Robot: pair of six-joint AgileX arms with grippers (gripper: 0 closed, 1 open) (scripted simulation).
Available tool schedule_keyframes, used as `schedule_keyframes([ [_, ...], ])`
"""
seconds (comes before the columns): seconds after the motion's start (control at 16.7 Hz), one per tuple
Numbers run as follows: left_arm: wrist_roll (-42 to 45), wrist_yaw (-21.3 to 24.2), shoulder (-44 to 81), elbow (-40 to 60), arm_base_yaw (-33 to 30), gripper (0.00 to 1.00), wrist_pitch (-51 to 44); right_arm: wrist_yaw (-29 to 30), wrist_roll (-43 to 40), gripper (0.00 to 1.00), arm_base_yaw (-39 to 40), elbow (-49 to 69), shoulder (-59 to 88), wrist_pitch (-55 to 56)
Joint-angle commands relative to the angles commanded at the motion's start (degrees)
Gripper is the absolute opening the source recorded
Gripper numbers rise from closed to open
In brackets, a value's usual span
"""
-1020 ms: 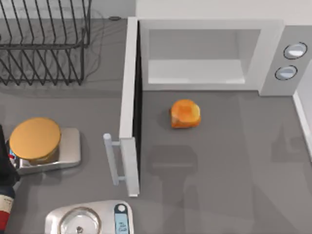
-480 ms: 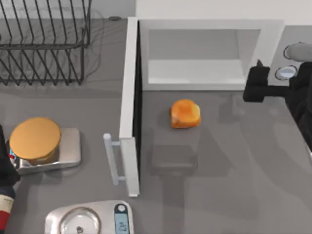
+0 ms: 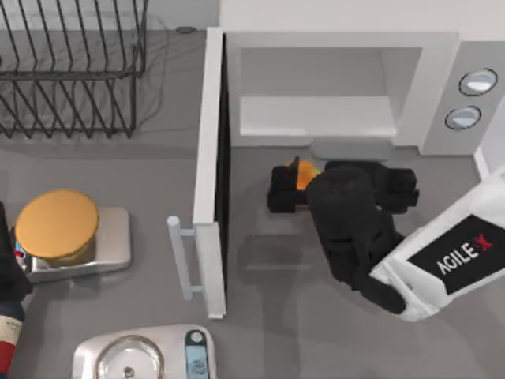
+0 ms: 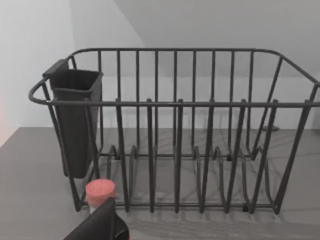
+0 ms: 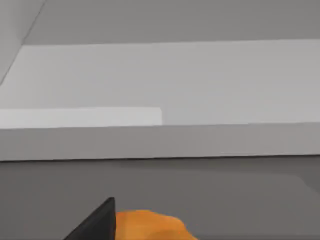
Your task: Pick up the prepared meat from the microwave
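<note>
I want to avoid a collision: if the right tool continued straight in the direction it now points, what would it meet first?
Probably the prepared meat, already at the right tool; beyond it lies the microwave cavity's front edge. Depth is unclear.

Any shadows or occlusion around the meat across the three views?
Top view: the right claw and its arm cover most of the prepared meat, leaving an orange sliver; soft arm shadow on the table beside the microwave door. Right wrist view: meat cut by the frame edge, even light. Left wrist view: wire rack casts faint shadows.
</note>
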Motion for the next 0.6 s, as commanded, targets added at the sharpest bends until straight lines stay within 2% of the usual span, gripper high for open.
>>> schedule_keyframes([
  [0.3,0.0,0.0,0.0,0.0,0.0,1.00,0.0,5.0,2.4,1.00,5.2,6.0,15.0,6.0],
  [0.6,0.0,0.0,0.0,0.0,0.0,1.00,0.0,5.8,2.8,1.00,6.0,7.0,17.5,7.0],
])
